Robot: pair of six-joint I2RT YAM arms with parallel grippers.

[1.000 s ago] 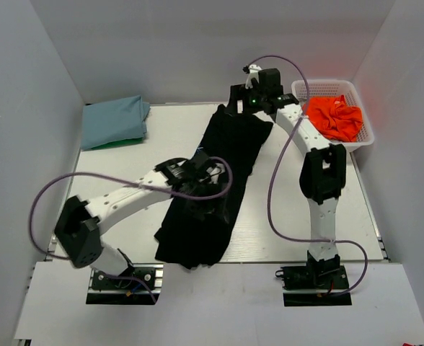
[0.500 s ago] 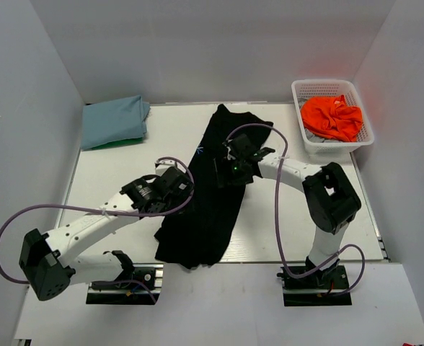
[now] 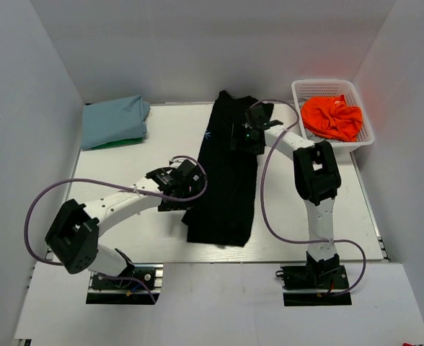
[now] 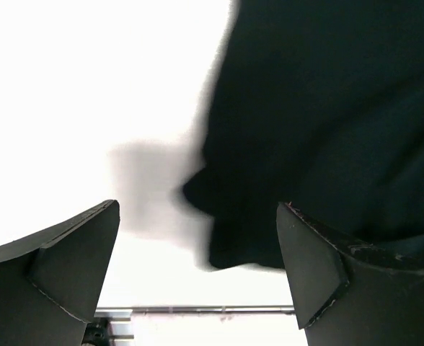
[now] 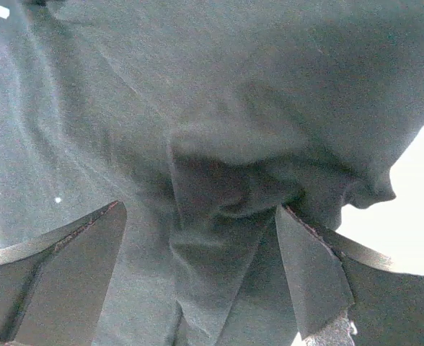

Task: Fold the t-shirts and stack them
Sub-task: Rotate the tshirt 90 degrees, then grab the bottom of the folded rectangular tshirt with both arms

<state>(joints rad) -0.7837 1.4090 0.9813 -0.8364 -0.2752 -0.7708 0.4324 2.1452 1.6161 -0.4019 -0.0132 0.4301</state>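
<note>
**Desk:** How do your grippers stand?

**Me:** My left gripper is spread wide with nothing between its fingers. It hangs over the left edge of the black tee, partly above cloth and partly above bare worktop. My right gripper is just as wide and holds nothing. It sits right above rumpled black cloth, and I cannot tell whether it touches.

**Desk:** Where does that tee lie?

**Me:** In a long narrow strip down the middle of the worktop, from the far edge to close by the near edge. My right gripper is over its far half, and my left is beside its near half.

**Desk:** And the others?

**Me:** The blue tee lies folded in the far left corner on a green tee, of which only an edge shows. The orange tee is bunched in the basket at the far right corner.
</note>
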